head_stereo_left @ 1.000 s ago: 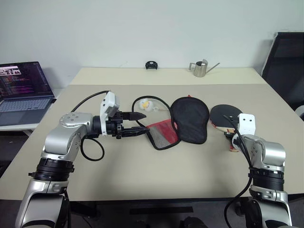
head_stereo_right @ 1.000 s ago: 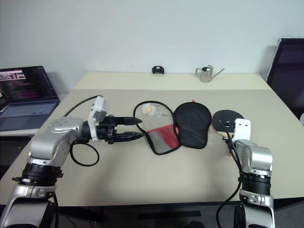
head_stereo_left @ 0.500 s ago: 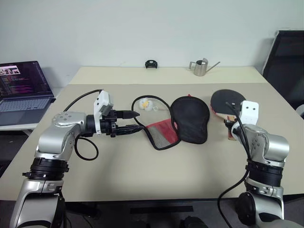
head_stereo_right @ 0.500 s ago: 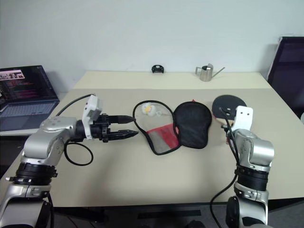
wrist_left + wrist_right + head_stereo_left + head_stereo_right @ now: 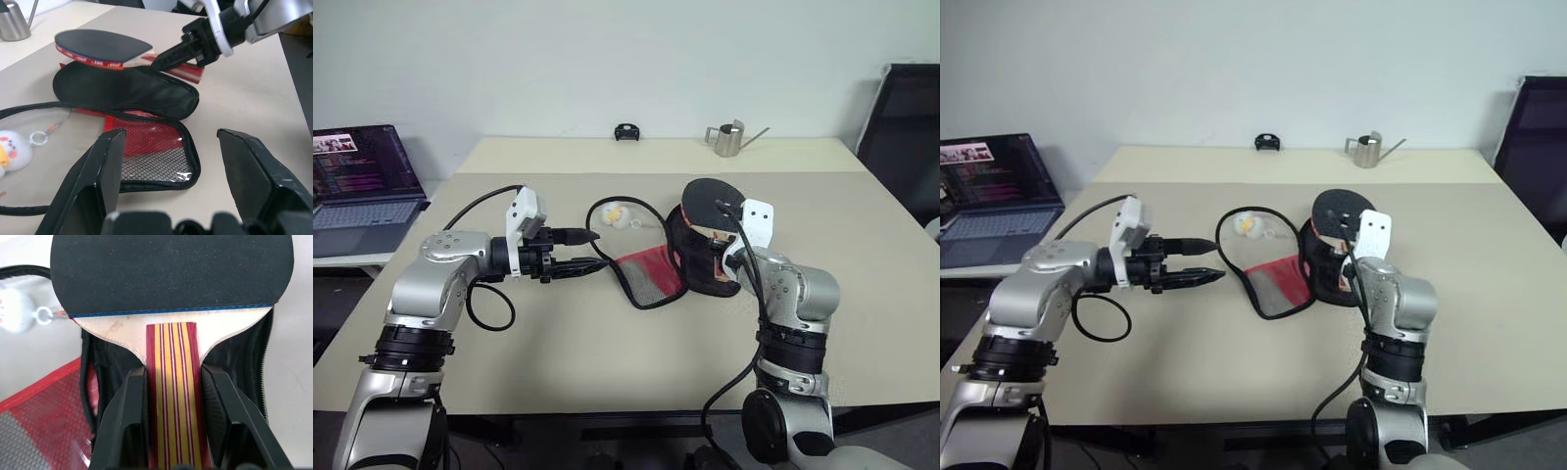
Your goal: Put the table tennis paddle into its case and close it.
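So the case (image 5: 690, 259) sits open mid-table (image 5: 607, 362), and everything else goes off that. The paddle (image 5: 712, 201) hangs just above its right half, held by the handle in the right gripper (image 5: 164, 58). The left gripper (image 5: 592, 251) hovers to the case's left, fingers apart. A keyring toy (image 5: 618, 216) lies in the back part of its left flap. Far behind: a watering can (image 5: 728, 139). The laptop (image 5: 362, 181) is way off left.

The right gripper (image 5: 172, 431) has lifted the table tennis paddle (image 5: 171, 279) off the table. It has carried it left — now above the case (image 5: 127, 90).
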Available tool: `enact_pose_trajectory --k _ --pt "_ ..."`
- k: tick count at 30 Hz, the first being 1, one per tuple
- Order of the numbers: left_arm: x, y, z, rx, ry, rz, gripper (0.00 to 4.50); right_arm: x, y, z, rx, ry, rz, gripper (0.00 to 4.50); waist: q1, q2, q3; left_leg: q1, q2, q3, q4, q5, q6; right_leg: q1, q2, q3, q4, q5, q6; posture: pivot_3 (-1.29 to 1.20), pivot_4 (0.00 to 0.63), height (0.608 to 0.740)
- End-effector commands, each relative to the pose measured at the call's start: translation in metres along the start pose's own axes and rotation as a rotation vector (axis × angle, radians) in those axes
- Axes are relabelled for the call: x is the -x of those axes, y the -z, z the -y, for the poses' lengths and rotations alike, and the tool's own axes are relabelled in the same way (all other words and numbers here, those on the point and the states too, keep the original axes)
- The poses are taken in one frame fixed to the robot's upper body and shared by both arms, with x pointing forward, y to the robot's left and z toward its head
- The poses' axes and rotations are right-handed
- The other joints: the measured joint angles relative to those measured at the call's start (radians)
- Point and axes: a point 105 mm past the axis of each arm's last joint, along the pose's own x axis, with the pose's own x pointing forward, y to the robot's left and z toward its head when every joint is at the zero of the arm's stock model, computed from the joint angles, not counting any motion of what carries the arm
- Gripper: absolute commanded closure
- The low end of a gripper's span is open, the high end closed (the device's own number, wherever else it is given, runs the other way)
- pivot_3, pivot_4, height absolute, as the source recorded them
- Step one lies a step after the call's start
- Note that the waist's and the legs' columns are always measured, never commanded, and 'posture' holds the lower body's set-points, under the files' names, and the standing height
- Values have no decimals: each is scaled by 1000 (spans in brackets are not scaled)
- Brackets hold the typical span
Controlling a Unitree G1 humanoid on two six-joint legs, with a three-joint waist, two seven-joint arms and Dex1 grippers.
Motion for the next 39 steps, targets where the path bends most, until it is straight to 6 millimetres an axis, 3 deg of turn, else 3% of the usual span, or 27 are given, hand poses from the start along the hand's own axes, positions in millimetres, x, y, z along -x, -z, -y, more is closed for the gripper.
enact_pose_trajectory --k 1,14,31,39 --pt "5 -12 0 -57 -8 21 1237 -4 -17 -25 20 -49 95 3407 -4 0 0 0 0 0 0 0 0 0 0 0 0 0 0 0 150 740" --pt "5 -13 2 -58 -11 23 1237 -27 5 -30 82 -31 63 3407 -18 0 0 0 0 0 0 0 0 0 0 0 0 0 0 0 150 740" --pt "1 -12 4 -51 1 35 1237 -29 24 -18 92 28 2 3407 -18 0 0 0 0 0 0 0 0 0 0 0 0 0 0 0 150 740" --pt "2 -10 4 -49 -2 33 1237 -23 17 -27 53 -4 33 792 -17 0 0 0 0 0 0 0 0 0 0 0 1 0 0 0 150 740"
